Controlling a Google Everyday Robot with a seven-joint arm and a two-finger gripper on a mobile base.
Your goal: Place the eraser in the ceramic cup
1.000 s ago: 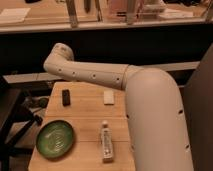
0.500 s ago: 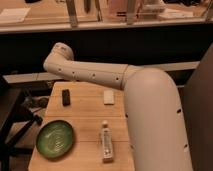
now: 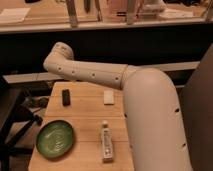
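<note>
A small white rectangular block (image 3: 108, 96) lies on the wooden table (image 3: 85, 112) near its far edge. A small black block (image 3: 65, 96) stands to its left. I cannot tell which of the two is the eraser. The ceramic cup is out of view. My white arm (image 3: 95, 75) reaches from the right across the far side of the table and bends at a joint (image 3: 60, 54) at upper left. My gripper is not in view.
A green plate (image 3: 55, 139) sits at the table's front left. A pale bottle (image 3: 106, 141) lies on its side at front centre. A dark chair (image 3: 10, 115) stands left of the table. A counter with a glass front runs behind.
</note>
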